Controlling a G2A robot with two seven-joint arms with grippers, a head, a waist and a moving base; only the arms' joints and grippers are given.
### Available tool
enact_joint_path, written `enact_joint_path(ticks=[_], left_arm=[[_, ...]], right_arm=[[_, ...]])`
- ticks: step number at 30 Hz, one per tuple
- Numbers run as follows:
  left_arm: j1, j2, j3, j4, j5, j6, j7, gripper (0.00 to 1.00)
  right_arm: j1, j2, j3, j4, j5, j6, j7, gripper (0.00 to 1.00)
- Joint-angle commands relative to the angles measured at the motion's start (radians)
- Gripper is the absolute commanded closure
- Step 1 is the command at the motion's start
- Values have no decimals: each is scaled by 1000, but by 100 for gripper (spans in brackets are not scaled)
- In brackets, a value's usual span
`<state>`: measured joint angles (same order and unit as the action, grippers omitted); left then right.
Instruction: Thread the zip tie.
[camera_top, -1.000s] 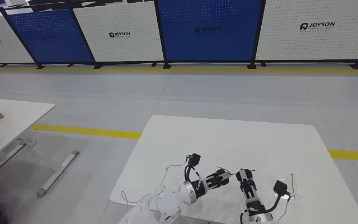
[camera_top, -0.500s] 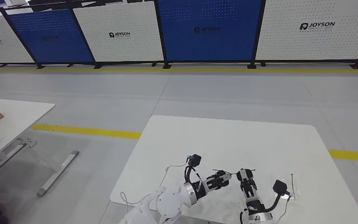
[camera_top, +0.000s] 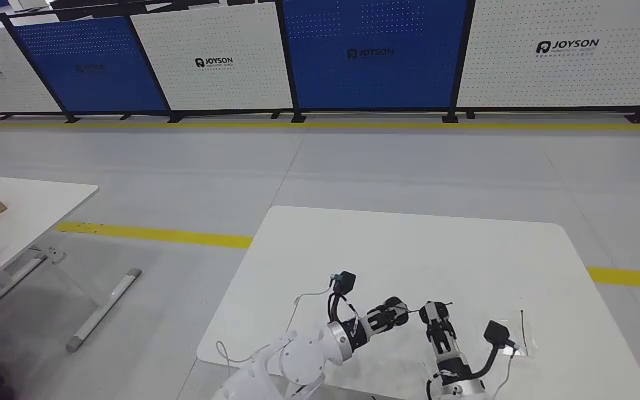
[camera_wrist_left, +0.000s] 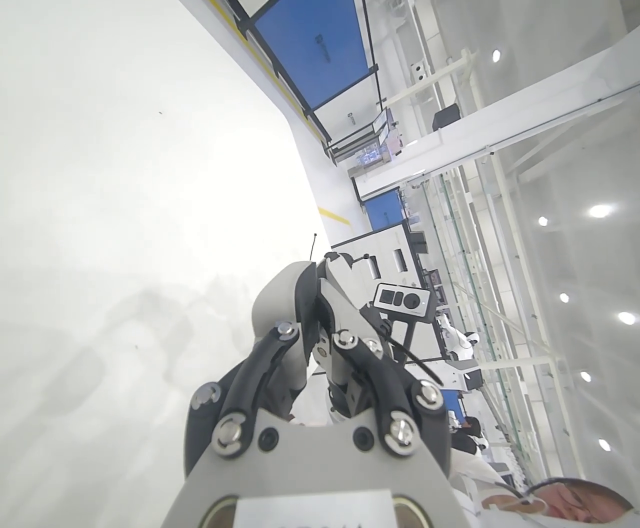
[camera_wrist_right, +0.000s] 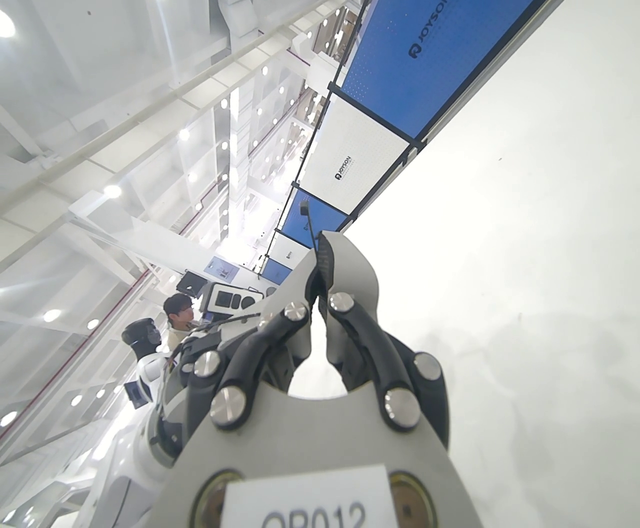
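- The zip tie (camera_wrist_right: 310, 225) is up off the table (camera_top: 400, 250), held between the two arms near the robot's edge.
- The right gripper (camera_wrist_right: 321, 245) is clamped tight on it just below the locking head (camera_wrist_right: 303, 205), which pokes out beside the fingertips.
- The left gripper (camera_wrist_left: 320, 267) looks pressed together too. A thin black strip (camera_wrist_left: 416, 362) runs out sideways from it, probably the tail of the same tie. I can't see the actual pinch though.
- Handling guess: super light, springy nylon and kinda slick. It bends easily along its length, so the free end will wobble.
- I'd grip the tail close to its tip so it doesn't flop on the way into the slot, and stay right under the head on the other side.
- Direction: at the right gripper the long axis runs crosswise to the fingers, head end pointing out to the right. The tail piece lies crosswise to the left fingers.
- A spare zip tie (camera_top: 521, 325) lies flat on the table, off to the right arm's side.
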<state>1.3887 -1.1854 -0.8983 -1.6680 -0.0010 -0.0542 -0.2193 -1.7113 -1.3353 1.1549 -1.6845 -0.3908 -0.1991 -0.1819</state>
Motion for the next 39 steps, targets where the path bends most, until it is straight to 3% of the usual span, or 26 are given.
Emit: enact_joint_path(ticks=[1, 4, 9, 18, 27, 31, 39], left_arm=[[-1, -1, 0, 2, -2, -1, -1, 100], [-1, -1, 0, 2, -2, -1, -5, 100], [-4, 0, 4, 2, 18, 21, -28, 82], [2, 2, 7, -10, 41, 25, -42, 74], [18, 3, -8, -27, 36, 15, -9, 77], [16, 2, -11, -20, 28, 17, 0, 86], [5, -2, -8, -3, 12, 17, -5, 87]], right_arm=[[-1, 0, 2, -1, 1, 0, 1, 100], [-2, -1, 4, -2, 0, 0, 1, 100], [-2, -2, 8, -5, 4, 2, -2, 100], [-4, -3, 12, -4, -3, 13, -4, 100], [-1, -6, 10, 0, -13, 19, -5, 100], [-2, -6, 10, -1, -18, 18, -5, 100], [-2, -8, 10, -2, -24, 17, -1, 100]])
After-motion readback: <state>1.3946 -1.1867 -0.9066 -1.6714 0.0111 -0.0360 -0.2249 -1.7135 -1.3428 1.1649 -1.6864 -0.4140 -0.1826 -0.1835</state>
